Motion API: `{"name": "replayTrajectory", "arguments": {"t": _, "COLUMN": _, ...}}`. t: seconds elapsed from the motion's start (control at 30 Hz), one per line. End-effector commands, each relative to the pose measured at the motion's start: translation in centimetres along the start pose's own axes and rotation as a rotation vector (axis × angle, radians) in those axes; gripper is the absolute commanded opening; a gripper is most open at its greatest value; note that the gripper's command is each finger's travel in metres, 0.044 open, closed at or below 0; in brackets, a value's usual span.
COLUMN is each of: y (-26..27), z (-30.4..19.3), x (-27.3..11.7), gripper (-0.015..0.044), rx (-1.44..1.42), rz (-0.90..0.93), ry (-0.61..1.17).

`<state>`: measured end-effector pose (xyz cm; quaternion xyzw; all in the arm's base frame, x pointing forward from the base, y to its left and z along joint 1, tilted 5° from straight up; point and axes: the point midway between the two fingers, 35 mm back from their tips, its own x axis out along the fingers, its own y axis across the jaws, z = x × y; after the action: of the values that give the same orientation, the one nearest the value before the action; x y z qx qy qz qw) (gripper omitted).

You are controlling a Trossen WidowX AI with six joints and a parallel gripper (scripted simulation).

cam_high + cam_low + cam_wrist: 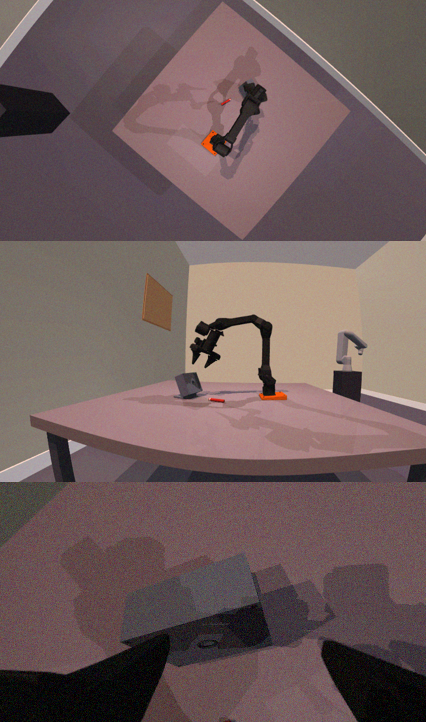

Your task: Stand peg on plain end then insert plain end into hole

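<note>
The red peg (225,101) (216,400) lies on its side on the table, its white-banded end towards the panel. Only a sliver of red, probably the peg (226,720), shows at the bottom edge of the wrist view. The grey sloped panel (184,385) (185,599) stands just beyond that end; its hole (193,381) (206,647) shows in the face turned towards the robot base. My gripper (198,365) (244,644) is open and empty, pointing steeply down, high above the panel. In the top view the arm hides most of the panel and the fingertips.
The arm's orange base plate (208,144) (273,396) is on the table (284,167) (134,432). The peg lies between it and the panel. A second, pale arm (342,345) stands on a dark pedestal (346,385) beyond the table. Arm shadows cross the tabletop.
</note>
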<state>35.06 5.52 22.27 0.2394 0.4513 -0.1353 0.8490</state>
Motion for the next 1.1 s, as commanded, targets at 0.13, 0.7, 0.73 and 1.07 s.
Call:
{"name": "replayTrajectory", "arguments": {"t": 0.13, "y": 1.9, "z": -7.4, "x": 2.4, "gripper": 0.044, "rx": -0.147, "rz": -0.066, "ry": 0.239}}
{"name": "replayTrajectory", "arguments": {"t": 0.7, "y": 2.4, "z": -14.6, "x": 3.5, "gripper": 0.044, "rx": -0.304, "rz": -0.167, "ry": 0.448}}
{"name": "replayTrajectory", "arguments": {"t": 0.73, "y": 2.4, "z": -14.7, "x": 3.7, "gripper": 0.044, "rx": -0.304, "rz": -0.167, "ry": 0.448}}
{"name": "replayTrajectory", "arguments": {"t": 1.07, "y": 2.1, "z": -15.3, "x": 5.2, "gripper": 0.044, "rx": -0.304, "rz": -0.167, "ry": 0.447}}
